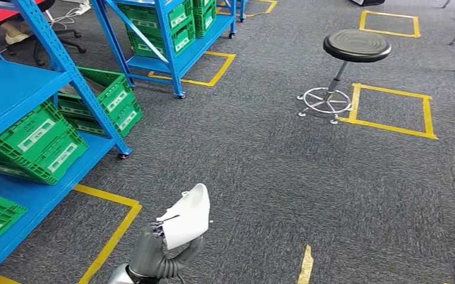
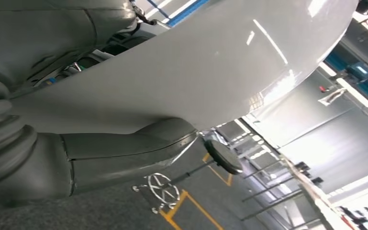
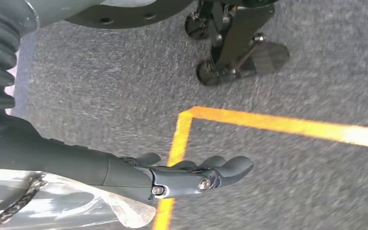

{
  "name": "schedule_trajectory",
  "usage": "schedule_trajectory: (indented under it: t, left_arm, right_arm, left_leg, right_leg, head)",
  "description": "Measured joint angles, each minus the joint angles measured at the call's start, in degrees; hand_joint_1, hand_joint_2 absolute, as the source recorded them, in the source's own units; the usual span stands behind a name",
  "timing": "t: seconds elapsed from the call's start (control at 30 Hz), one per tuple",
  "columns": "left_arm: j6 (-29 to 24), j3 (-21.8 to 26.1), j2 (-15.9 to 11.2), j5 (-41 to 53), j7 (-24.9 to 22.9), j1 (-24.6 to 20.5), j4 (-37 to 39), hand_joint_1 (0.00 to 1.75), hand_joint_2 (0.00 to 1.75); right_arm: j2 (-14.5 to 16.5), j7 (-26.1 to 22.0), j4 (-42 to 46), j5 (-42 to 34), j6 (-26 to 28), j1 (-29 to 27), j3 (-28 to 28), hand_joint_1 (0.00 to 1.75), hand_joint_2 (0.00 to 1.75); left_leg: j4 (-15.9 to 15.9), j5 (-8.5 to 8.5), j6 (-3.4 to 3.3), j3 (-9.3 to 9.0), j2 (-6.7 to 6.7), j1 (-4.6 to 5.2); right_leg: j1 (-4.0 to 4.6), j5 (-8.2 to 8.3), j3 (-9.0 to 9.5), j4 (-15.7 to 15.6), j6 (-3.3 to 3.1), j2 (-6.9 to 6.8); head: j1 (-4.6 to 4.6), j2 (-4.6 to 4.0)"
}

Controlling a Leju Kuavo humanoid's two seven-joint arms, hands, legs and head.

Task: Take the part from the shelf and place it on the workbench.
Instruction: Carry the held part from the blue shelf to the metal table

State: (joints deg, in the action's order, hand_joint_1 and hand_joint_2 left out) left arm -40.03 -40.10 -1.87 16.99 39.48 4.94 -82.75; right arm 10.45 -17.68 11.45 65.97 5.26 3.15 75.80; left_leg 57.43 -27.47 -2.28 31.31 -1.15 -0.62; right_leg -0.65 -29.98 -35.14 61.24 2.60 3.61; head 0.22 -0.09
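Already we hold the white part [image 1: 186, 218] upright in our left hand [image 1: 154, 251], our right hand [image 3: 191, 175] hanging empty, fingers loosely apart.

Curved white part [image 1: 187, 217]: glossy, smooth, probably plastic. Grey floor carpet [image 1: 284, 160]: rough, matt. Blue shelf rack [image 1: 12, 89], left: painted metal. Green ribbed crates [image 1: 41, 142]: plastic.
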Motion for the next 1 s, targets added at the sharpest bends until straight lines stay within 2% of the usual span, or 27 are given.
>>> schedule_trajectory:
  t: [0.03,0.07,0.1,0.13,0.17,0.2,0.27,0.3,0.33,0.4,0.43,0.5,0.53,0.57,0.6,0.63,0.67,0.7,0.77,0.83,0.87,0.9,0.93,1.0]
  left_arm:
    - [0.0,0.0,0.1,0.0,0.0,-0.1,0.2,1.75,1.75]
    - [0.0,0.0,0.1,-0.1,0.0,-0.1,0.4,1.75,1.75]
    - [0.0,0.0,0.1,-0.1,0.0,-0.1,0.5,1.75,1.75]
    - [0.0,0.0,0.2,-0.1,0.0,-0.1,0.7,1.75,1.75]
    - [0.0,0.0,0.2,-0.1,0.0,-0.2,0.8,1.75,1.75]
    - [0.0,0.0,0.2,-0.1,0.0,-0.2,0.9,1.75,1.75]
    - [0.0,0.0,0.3,-0.1,0.0,-0.3,1.1,1.75,1.75]
    - [0.0,0.0,0.3,-0.1,0.0,-0.4,1.1,1.75,1.75]
    - [0.0,0.0,0.4,-0.1,0.0,-0.4,1.2,1.75,1.75]
    - [0.0,-0.1,0.4,-0.1,0.0,-0.5,1.3,1.75,1.75]
    - [0.0,-0.1,0.4,-0.1,0.1,-0.6,1.4,1.75,1.75]
    - [0.0,0.0,0.4,0.0,0.1,-0.5,1.4,1.75,1.75]
    - [0.0,0.3,0.3,0.0,0.2,-0.1,1.4,1.75,1.75]
    - [0.0,0.6,0.2,0.1,0.2,0.3,1.3,1.75,1.75]
    - [0.0,1.1,0.1,0.1,0.2,0.9,1.1,1.75,1.75]
    - [0.0,1.6,0.0,0.1,0.2,1.4,0.8,1.75,1.75]
    - [0.0,2.0,-0.1,0.1,0.2,1.8,0.5,1.75,1.75]
    - [0.0,2.4,-0.2,0.2,0.2,2.1,0.2,1.75,1.75]
    - [0.0,3.0,-0.2,0.2,0.2,2.6,-0.4,1.75,1.75]
    - [-0.1,3.5,-0.2,0.3,0.2,3.1,-0.8,1.75,1.75]
    - [-0.1,3.7,-0.2,0.3,0.2,3.3,-1.0,1.75,1.75]
    - [-0.1,4.0,-0.2,0.4,0.2,3.5,-1.2,1.75,1.75]
    - [-0.1,4.2,-0.2,0.4,0.2,3.8,-1.5,1.75,1.75]
    - [-0.1,4.8,-0.1,0.5,0.2,4.5,-2.1,1.75,1.75]
  right_arm:
    - [0.0,0.0,0.0,0.0,0.2,0.2,0.0,0.00,1.75]
    - [0.0,-0.1,0.0,-0.1,0.3,0.3,0.0,0.00,1.75]
    - [0.0,-0.1,0.0,-0.1,0.3,0.4,0.0,0.00,1.75]
    - [0.0,-0.1,0.0,-0.1,0.3,0.3,0.0,0.00,1.75]
    - [0.0,-0.1,0.0,-0.1,0.3,0.2,0.1,0.00,1.75]
    - [0.0,-0.1,0.0,-0.1,0.3,0.1,0.1,0.00,1.75]
    - [0.0,-0.1,0.0,-0.1,0.3,0.2,0.1,0.00,1.75]
    - [0.0,-0.2,0.0,-0.1,0.3,0.4,0.1,0.00,1.75]
    - [0.0,-0.2,0.0,-0.1,0.3,0.5,0.1,0.00,1.75]
    - [0.0,-0.3,0.0,-0.1,0.3,0.5,0.1,0.00,1.75]
    - [0.0,-0.3,0.0,-0.1,0.3,0.4,0.1,0.00,1.75]
    - [0.0,-0.2,0.0,0.4,0.4,0.3,0.1,0.00,1.75]
    - [0.1,0.0,0.0,0.9,0.5,0.4,0.0,0.00,1.75]
    - [0.1,0.2,0.0,1.5,0.5,0.5,-0.1,0.00,1.75]
    - [0.2,0.3,0.0,2.1,0.5,0.6,-0.2,0.00,1.75]
    - [0.3,0.5,0.0,2.5,0.5,0.5,-0.2,0.00,1.75]
    - [0.4,0.6,0.0,2.8,0.5,0.5,-0.3,0.00,1.75]
    - [0.4,0.7,0.0,2.9,0.5,0.5,-0.4,0.00,1.75]
    - [0.6,0.7,0.0,3.0,0.6,0.6,-0.5,0.00,1.75]
    - [0.8,0.7,0.0,3.1,0.6,0.7,-0.6,0.00,1.75]
    - [0.8,0.7,0.0,3.2,0.6,0.8,-0.7,0.00,1.75]
    - [0.8,0.7,0.0,3.4,0.6,0.7,-0.8,0.00,1.75]
    - [0.8,0.7,0.0,3.6,0.6,0.5,-0.9,0.00,1.75]
    - [0.8,0.6,0.0,4.1,0.6,0.5,-1.3,0.00,1.75]
  left_leg:
    - [0.0,-0.02,-0.14,-0.02,0.82,0.14]
    - [0.0,-0.06,-0.25,0.02,1.68,0.26]
    - [0.0,-0.10,-0.31,0.03,2.56,0.36]
    - [0.0,-0.14,-0.35,0.02,3.35,0.42]
    - [0.0,-0.18,-0.35,-0.01,4.04,0.46]
    - [0.0,-0.24,-0.28,-0.09,4.68,0.48]
    - [0.1,-0.47,0.06,-0.28,5.76,0.71]
    - [0.2,-0.59,0.30,-0.35,6.28,0.89]
    - [0.2,-0.66,0.55,-0.40,6.79,1.06]
    - [0.3,-0.78,1.04,-0.50,7.79,1.16]
    - [0.5,-1.13,1.36,-0.52,7.41,1.05]
    - [3.8,-3.59,1.97,0.58,4.94,0.74]
    - [7.1,-5.55,2.17,1.90,3.32,0.57]
    - [11.1,-7.50,2.27,3.56,2.34,0.49]
    - [14.4,-8.77,2.32,5.05,1.86,0.45]
    - [16.2,-8.97,2.31,5.89,1.62,0.45]
    - [15.7,-7.97,2.23,5.76,1.46,0.45]
    - [13.3,-6.09,2.08,4.72,1.15,0.44]
    - [5.6,-2.18,1.63,1.38,-1.14,0.30]
    - [1.3,-0.85,1.35,-0.39,-3.23,0.25]
    - [0.9,-0.97,1.25,-0.46,-3.39,0.33]
    - [0.7,-0.81,1.07,-0.47,-2.81,0.39]
    - [0.5,-0.60,0.78,-0.55,-2.13,0.38]
    - [-0.1,-0.18,0.12,-0.68,-0.58,0.27]
  right_leg:
    - [0.09,-1.69,-1.74,3.5,0.16,-1.69]
    - [0.06,-3.27,-3.71,7.3,0.31,-2.55]
    - [0.02,-4.17,-5.26,10.4,0.43,-3.02]
    - [0.01,-4.05,-5.86,11.6,0.51,-3.28]
    - [0.01,-2.92,-5.30,10.6,0.52,-3.53]
    - [0.02,-1.05,-3.57,7.4,0.45,-4.00]
    - [0.25,1.81,0.80,-0.5,0.04,-6.26]
    - [0.41,2.44,2.21,-3.0,-0.29,-7.07]
    - [0.57,2.50,2.78,-4.1,-0.62,-7.46]
    - [0.62,2.69,2.68,-4.2,-1.30,-6.33]
    - [0.53,2.85,2.65,-4.3,-1.60,-5.74]
    - [0.27,3.22,2.69,-4.6,-2.24,-4.58]
    - [0.24,3.31,2.61,-4.6,-2.46,-3.94]
    - [0.25,3.38,2.53,-4.5,-2.64,-3.24]
    - [0.29,3.42,2.46,-4.5,-2.73,-2.46]
    - [0.31,3.45,2.42,-4.5,-2.75,-1.69]
    - [0.33,3.48,2.41,-4.4,-2.73,-0.93]
    - [0.33,3.51,2.42,-4.3,-2.68,-0.21]
    - [0.37,3.55,2.30,-4.1,-2.45,1.15]
    - [0.27,3.72,1.83,-3.9,-1.85,2.37]
    - [0.15,3.87,1.58,-3.9,-1.42,2.93]
    - [-0.01,4.05,1.25,-4.0,-1.00,3.51]
    - [-0.06,3.99,0.96,-3.8,-0.70,3.31]
    - [0.08,2.22,-0.62,-1.2,-0.26,0.82]
  head:
    - [0.10,0.00]
    - [0.15,0.00]
    - [0.12,0.00]
    - [0.13,0.00]
    - [0.14,0.00]
    - [0.14,0.00]
    - [0.14,0.00]
    - [0.08,0.01]
    - [0.04,0.01]
    - [-0.01,0.01]
    - [-0.03,0.00]
    - [-0.18,0.00]
    - [-0.26,0.00]
    - [-0.30,0.00]
    - [-0.29,0.00]
    - [-0.31,0.00]
    - [-0.30,0.00]
    - [-0.30,0.00]
    - [-0.26,0.00]
    - [-0.24,0.00]
    - [-0.24,0.00]
    - [-0.24,0.00]
    - [-0.21,0.00]
    - [0.04,0.00]
